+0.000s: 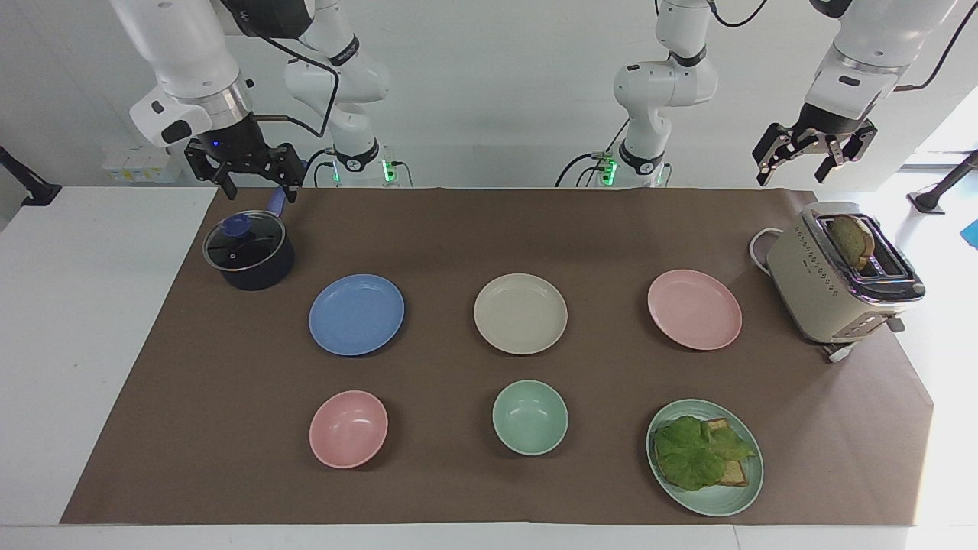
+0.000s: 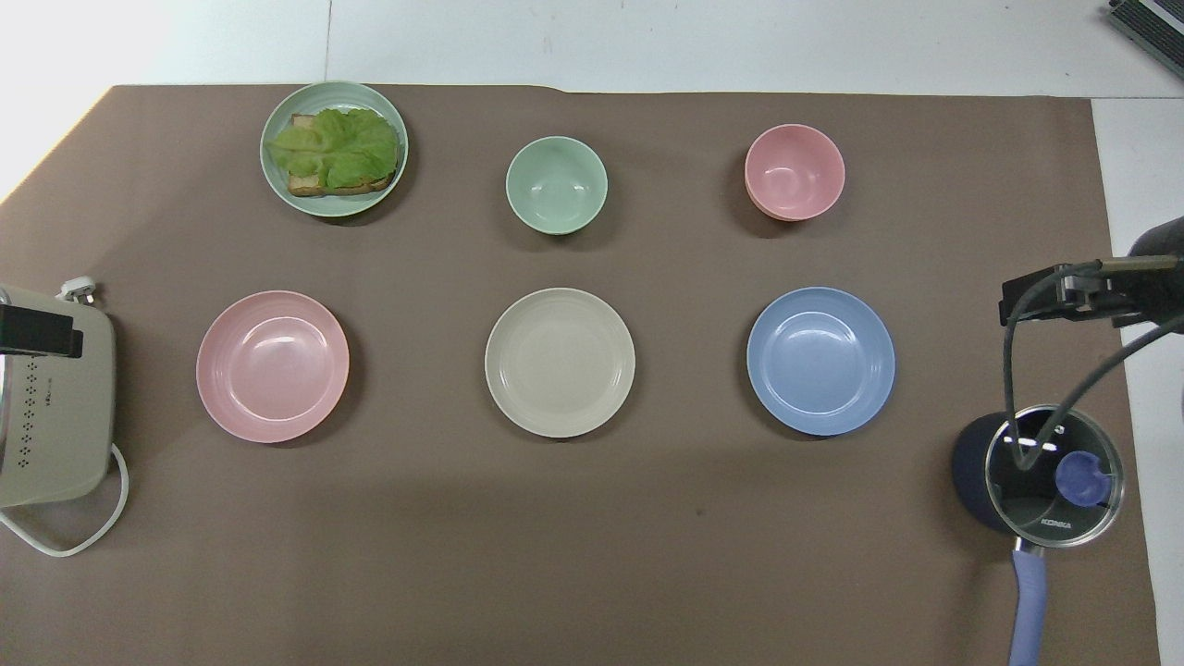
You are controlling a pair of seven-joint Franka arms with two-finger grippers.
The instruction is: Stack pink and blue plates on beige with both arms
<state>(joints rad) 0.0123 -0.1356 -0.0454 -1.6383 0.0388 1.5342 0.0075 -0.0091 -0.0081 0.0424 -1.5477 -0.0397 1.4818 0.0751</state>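
Separately, pink plate (image 1: 694,308), beige plate (image 1: 520,313), blue plate (image 1: 356,314) lie unstacked.

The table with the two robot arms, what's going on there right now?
Nothing is being handled yet. The blue plate, beige plate and pink plate lie apart in a row on the brown mat, none stacked. The right gripper hangs open above the lidded pot, and the left gripper hangs open above the toaster. Both hold nothing. Two bowls and a green plate with a sandwich sit farther from the robots.
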